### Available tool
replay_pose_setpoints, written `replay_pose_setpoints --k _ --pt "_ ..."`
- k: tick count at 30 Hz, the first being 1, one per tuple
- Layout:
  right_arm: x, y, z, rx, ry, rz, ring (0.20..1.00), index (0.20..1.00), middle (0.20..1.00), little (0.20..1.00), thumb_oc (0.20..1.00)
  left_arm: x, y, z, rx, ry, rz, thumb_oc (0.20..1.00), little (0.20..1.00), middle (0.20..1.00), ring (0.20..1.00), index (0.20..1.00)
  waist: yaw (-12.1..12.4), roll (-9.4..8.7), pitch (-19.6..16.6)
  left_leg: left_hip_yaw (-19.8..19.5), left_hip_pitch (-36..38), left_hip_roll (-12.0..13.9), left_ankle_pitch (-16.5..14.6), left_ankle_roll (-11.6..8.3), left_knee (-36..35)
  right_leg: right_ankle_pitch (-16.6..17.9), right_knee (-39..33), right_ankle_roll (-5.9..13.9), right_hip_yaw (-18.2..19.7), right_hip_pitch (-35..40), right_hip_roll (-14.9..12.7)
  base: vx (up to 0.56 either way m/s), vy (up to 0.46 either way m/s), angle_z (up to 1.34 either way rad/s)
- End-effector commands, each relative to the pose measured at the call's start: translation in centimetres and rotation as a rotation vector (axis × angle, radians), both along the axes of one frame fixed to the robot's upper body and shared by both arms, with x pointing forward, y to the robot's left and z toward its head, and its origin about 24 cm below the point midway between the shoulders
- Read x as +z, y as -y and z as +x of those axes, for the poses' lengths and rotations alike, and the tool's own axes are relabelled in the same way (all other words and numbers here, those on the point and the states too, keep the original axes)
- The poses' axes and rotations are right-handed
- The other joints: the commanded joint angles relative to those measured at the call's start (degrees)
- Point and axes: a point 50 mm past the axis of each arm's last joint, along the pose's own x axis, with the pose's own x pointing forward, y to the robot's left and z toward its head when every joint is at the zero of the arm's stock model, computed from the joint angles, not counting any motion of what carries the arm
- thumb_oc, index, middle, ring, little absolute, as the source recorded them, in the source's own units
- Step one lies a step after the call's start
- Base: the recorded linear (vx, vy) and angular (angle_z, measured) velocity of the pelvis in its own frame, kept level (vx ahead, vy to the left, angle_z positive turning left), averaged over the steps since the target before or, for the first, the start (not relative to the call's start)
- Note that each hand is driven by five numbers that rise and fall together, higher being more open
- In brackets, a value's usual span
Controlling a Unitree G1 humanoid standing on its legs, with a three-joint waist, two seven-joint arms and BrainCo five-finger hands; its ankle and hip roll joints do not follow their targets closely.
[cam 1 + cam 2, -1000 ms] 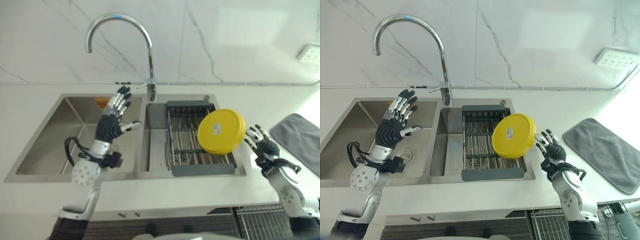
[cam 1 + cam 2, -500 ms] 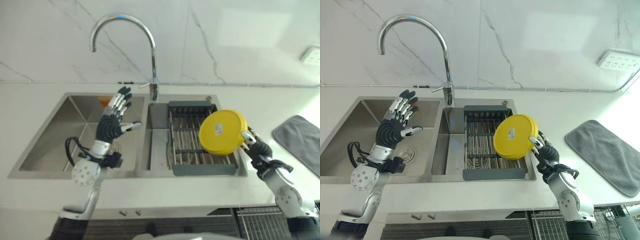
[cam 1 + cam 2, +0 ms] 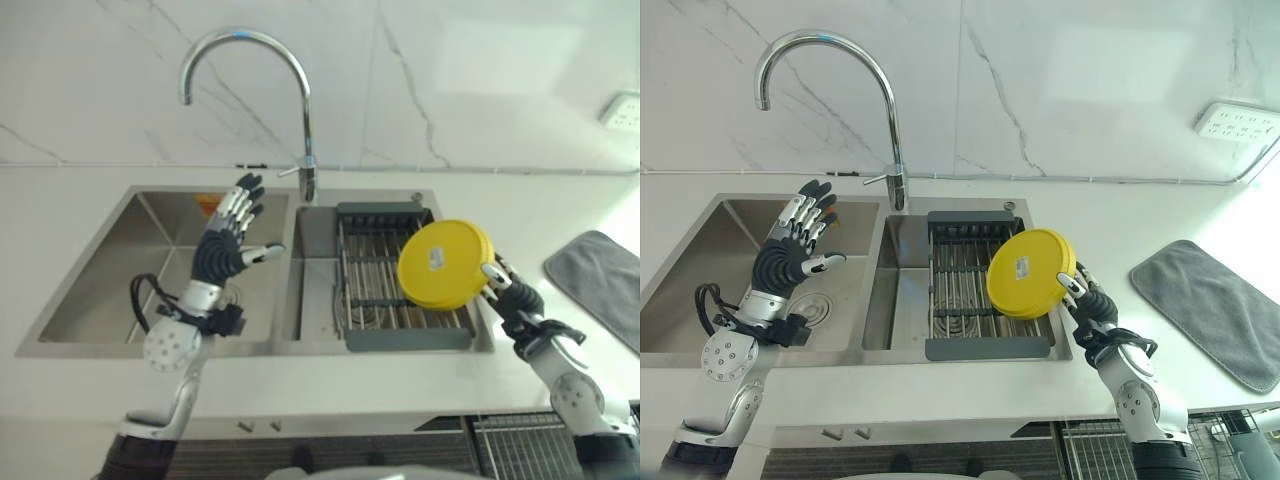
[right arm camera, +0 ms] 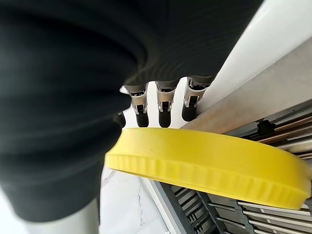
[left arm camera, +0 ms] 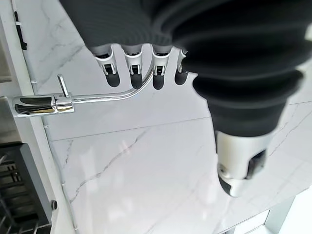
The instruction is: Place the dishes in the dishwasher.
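The yellow dish (image 3: 1030, 272) stands tilted on its edge at the right end of the dark drying rack (image 3: 970, 345) in the right basin of the steel sink (image 3: 700, 335), with the right hand (image 3: 1092, 305) at its lower right rim; its fingers (image 4: 164, 108) reach straight along the dish's back, and whether the thumb pinches the rim is hard to tell. The left hand (image 3: 790, 250) hovers over the left basin with fingers spread and empty, beside the curved tap (image 3: 890, 130). A grey mat (image 3: 1215, 300) lies on the white surface (image 3: 1110, 215) well to the right.
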Motion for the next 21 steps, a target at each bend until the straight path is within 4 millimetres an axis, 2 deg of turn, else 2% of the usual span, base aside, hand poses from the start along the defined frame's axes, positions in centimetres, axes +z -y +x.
replay_pose_setpoints --k 1,11,21 --pt "1.9 -0.6 2.2 0.041 0.102 0.065 1.0 1.0 1.0 1.0 1.0 1.4 0.2 0.9 -0.016 0.081 0.017 1.0 1.0 1.0 1.0 1.0 2.4 0.27 -1.7 0.2 3.6 2.2 -7.1 -1.31 0.1 -3.0 0.1 3.04 -4.2 0.5 -0.6 0.0 0.0 0.0" --pt "1.6 -0.6 2.9 0.037 0.079 0.109 1.0 1.0 1.0 1.0 1.0 1.2 0.4 1.1 -0.02 0.069 0.026 1.0 1.0 1.0 1.0 1.0 3.4 0.39 -1.9 -0.2 3.5 2.2 -7.1 -1.38 0.1 -3.3 0.1 2.87 -4.9 0.7 -0.7 0.0 0.0 0.0" --pt "1.5 -0.3 3.5 0.032 0.055 0.082 1.0 1.0 1.0 1.0 1.0 1.3 0.4 1.1 -0.02 0.069 0.032 1.0 1.0 1.0 1.0 1.0 4.1 0.76 -2.1 -0.7 3.6 2.1 -7.0 -1.54 0.1 -3.7 0.1 2.6 -5.4 1.2 -0.6 0.02 -0.006 0.06"
